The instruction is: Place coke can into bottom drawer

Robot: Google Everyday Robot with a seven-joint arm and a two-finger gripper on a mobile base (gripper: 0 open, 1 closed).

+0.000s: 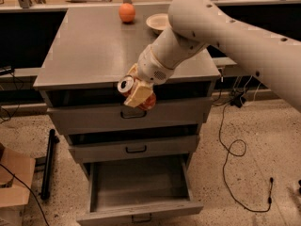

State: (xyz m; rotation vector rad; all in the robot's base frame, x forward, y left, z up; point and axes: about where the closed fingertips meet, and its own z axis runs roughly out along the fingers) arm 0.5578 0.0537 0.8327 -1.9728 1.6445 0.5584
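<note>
Gripping the coke can [126,84] tight in the gripper [137,96], tilting it with the silver top facing up-left, hanging just past the table [94,51] front edge, in front of the top drawer [84,119] and well above the pulled-open bottom drawer [141,212], with an orange [127,12] and a bowl [157,21] sitting way back.

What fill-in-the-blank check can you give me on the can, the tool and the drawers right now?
1. The tool, just past the cabinet's front edge, is ___ on the coke can.
2. The bottom drawer stands ___, its inside showing.
3. On the cabinet top, the round fruit beside the bowl is an ___.
Missing words: shut; open; orange.
</note>
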